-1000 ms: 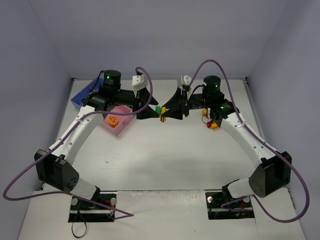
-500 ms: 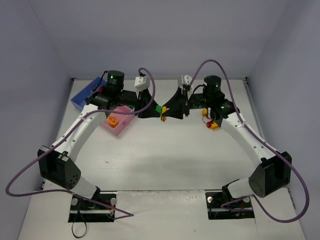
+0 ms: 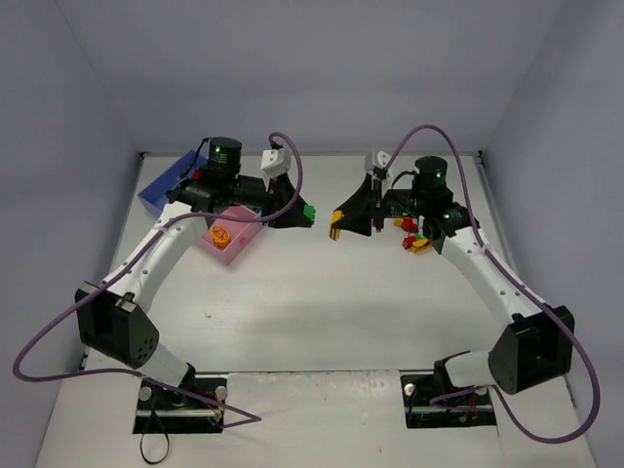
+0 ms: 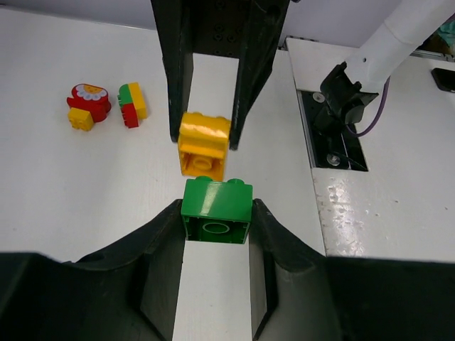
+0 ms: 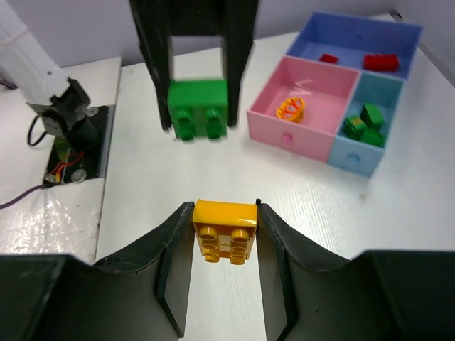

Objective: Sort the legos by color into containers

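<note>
- Far middle of the table: my left gripper is clamped on a green brick. Its fingers are parted only by the brick's width and press on two opposite sides. The brick's hollow underside faces the wrist camera.
- My right gripper grips a yellow brick the same way, with one finger against each side and no slack visible. The studs point toward its own camera.
- The two grippers meet tip to tip, and the green and yellow bricks face each other. The overhead and right wrist views show a gap between them, so they are near but not touching.
- The tray sits on the left side of the table, partly under my left arm.
- Its blue compartment holds two red bricks.
- Its pink compartment holds one orange piece, round in shape.
- Its teal compartment holds green bricks.
- Two unsorted legos lie just beside each other on the table near my right forearm. One is a red piece with a flower-patterned top and a yellow block at its side. The other is a small stack of green, yellow and red.
</note>
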You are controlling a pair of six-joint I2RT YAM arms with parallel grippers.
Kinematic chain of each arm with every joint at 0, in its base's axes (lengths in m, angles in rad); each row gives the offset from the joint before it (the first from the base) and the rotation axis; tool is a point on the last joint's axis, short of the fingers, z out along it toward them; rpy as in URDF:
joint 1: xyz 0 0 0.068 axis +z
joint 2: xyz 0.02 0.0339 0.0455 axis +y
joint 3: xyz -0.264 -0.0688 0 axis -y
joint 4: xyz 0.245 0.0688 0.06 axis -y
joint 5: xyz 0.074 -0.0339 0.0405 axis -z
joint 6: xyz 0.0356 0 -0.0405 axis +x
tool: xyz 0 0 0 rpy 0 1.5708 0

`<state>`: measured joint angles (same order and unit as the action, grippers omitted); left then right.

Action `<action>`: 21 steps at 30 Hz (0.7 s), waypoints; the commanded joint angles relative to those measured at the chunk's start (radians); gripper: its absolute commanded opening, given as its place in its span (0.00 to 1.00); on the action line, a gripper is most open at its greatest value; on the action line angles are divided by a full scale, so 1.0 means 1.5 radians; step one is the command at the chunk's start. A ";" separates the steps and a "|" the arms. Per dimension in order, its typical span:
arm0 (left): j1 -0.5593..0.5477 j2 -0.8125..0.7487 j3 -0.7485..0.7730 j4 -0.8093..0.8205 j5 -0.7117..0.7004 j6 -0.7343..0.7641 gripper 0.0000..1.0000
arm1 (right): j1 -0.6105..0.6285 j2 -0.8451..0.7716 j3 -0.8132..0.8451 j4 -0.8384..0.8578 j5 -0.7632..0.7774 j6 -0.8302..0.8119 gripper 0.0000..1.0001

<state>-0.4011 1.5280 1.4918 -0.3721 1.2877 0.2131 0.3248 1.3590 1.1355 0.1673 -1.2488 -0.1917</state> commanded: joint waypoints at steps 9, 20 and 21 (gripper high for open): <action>0.104 0.061 -0.015 0.141 -0.171 -0.110 0.17 | -0.029 -0.106 -0.094 0.024 0.113 0.062 0.00; 0.151 0.229 0.082 0.209 -0.587 -0.222 0.25 | -0.029 -0.146 -0.128 0.019 0.130 0.085 0.00; 0.153 0.247 0.090 0.208 -0.603 -0.223 0.26 | -0.029 -0.147 -0.131 0.017 0.130 0.085 0.00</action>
<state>-0.1856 1.9148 1.5475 -0.1574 0.5274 -0.0685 0.2764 1.1675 0.9379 0.1444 -1.0576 -0.0822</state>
